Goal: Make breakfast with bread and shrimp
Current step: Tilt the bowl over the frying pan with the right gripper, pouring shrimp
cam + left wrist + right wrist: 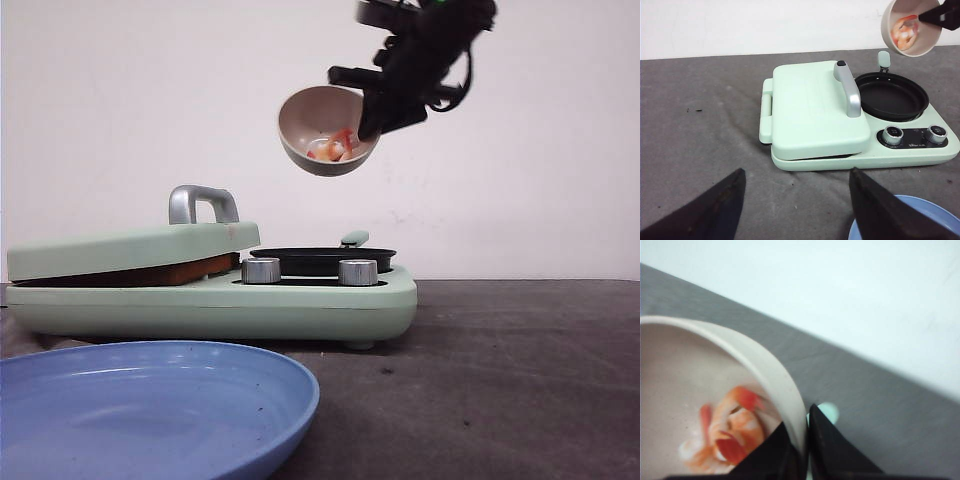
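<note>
The mint-green cooker (pixel 210 300) is serving as the landmark; it is sitting on the dark grey tabletop (pixel 520 380).

In front of the cooker and toward its left end, a blue plate (pixel 150 410) is lying on the tabletop. In the left wrist view the left gripper (pixel 797 210) is hovering on the near side of the cooker with its jaws standing wide apart and holding nothing.

The left half of the cooker is lying under a closed lid (pixel 130 250) with a silver handle (pixel 203 203). A brown edge is showing in the gap under the lid; whether it is the bread cannot be told.

The right half of the cooker is carrying a black round pan (pixel 322 260), and two silver knobs (pixel 261 271) are sitting in front of that pan.

Above the pan, clear of it, the right gripper (pixel 372 118) is holding a beige bowl (pixel 315 125) in the air, tilted, with its jaws pinching the bowl's rim. The shrimp (pixel 340 146) is lying inside this bowl, against its lower inner wall.
</note>
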Motion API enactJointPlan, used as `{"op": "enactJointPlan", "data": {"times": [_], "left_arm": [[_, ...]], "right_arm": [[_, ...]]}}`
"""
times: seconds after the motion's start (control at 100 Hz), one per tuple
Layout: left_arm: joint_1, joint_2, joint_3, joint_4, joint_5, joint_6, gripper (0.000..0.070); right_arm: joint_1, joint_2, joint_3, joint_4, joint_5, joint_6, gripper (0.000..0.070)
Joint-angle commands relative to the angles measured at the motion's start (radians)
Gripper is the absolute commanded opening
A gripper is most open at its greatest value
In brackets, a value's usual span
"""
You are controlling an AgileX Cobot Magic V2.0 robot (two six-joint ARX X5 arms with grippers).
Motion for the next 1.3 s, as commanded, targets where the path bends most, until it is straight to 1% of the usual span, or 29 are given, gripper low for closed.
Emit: {"op": "enactJointPlan", "data": {"times": [0.0, 0.14, 0.27, 0.32, 0.41, 0.54, 0.65, 0.8, 0.87, 0.94, 1.0, 1.16, 1.2, 1.29], "left_arm": [[-0.002, -0.001, 0.005, 0.009, -0.003, -0.001, 0.0350], [-0.002, -0.001, 0.005, 0.009, -0.003, -0.001, 0.0350], [-0.002, -0.001, 0.005, 0.008, -0.003, -0.001, 0.0350], [-0.002, -0.001, 0.005, 0.008, -0.003, -0.001, 0.0350], [-0.002, -0.001, 0.005, 0.008, -0.003, -0.001, 0.0350], [-0.002, -0.001, 0.005, 0.008, -0.003, -0.001, 0.0350], [-0.002, -0.001, 0.005, 0.008, -0.003, 0.000, 0.0350], [-0.002, -0.001, 0.005, 0.006, -0.003, 0.000, 0.0349], [-0.002, -0.001, 0.005, 0.001, -0.003, 0.002, 0.0350], [-0.002, -0.001, 0.005, -0.008, -0.003, 0.003, 0.0350], [-0.002, -0.001, 0.005, -0.014, -0.003, 0.003, 0.0350], [-0.002, -0.001, 0.005, -0.019, -0.003, 0.006, 0.0349], [-0.002, -0.001, 0.005, -0.019, -0.003, 0.011, 0.0349], [-0.002, -0.001, 0.005, -0.021, -0.003, 0.027, 0.0349]], "right_arm": [[0.031, -0.001, 0.018, 0.046, 0.100, -0.214, 0.0000], [0.074, -0.001, 0.018, 0.132, 0.294, -0.363, 0.0000], [0.099, -0.001, 0.018, 0.214, 0.392, -0.454, 0.0000], [0.106, -0.001, 0.018, 0.249, 0.420, -0.482, 0.0000], [0.115, -0.001, 0.018, 0.304, 0.446, -0.512, 0.0000], [0.123, -0.001, 0.018, 0.358, 0.455, -0.541, 0.0000], [0.128, -0.001, 0.018, 0.399, 0.480, -0.562, 0.0000], [0.138, -0.001, 0.018, 0.472, 0.511, -0.563, 0.0000], [0.142, -0.001, 0.018, 0.492, 0.555, -0.550, 0.0000], [0.147, -0.001, 0.015, 0.489, 0.606, -0.500, 0.0000], [0.148, -0.001, 0.010, 0.491, 0.602, -0.476, 0.0000], [0.162, 0.002, 0.000, 0.498, 0.600, -0.448, 0.0000], [0.169, 0.002, -0.011, 0.510, 0.597, -0.442, 0.0000], [0.179, 0.002, -0.061, 0.586, 0.597, -0.451, 0.0000]]}}
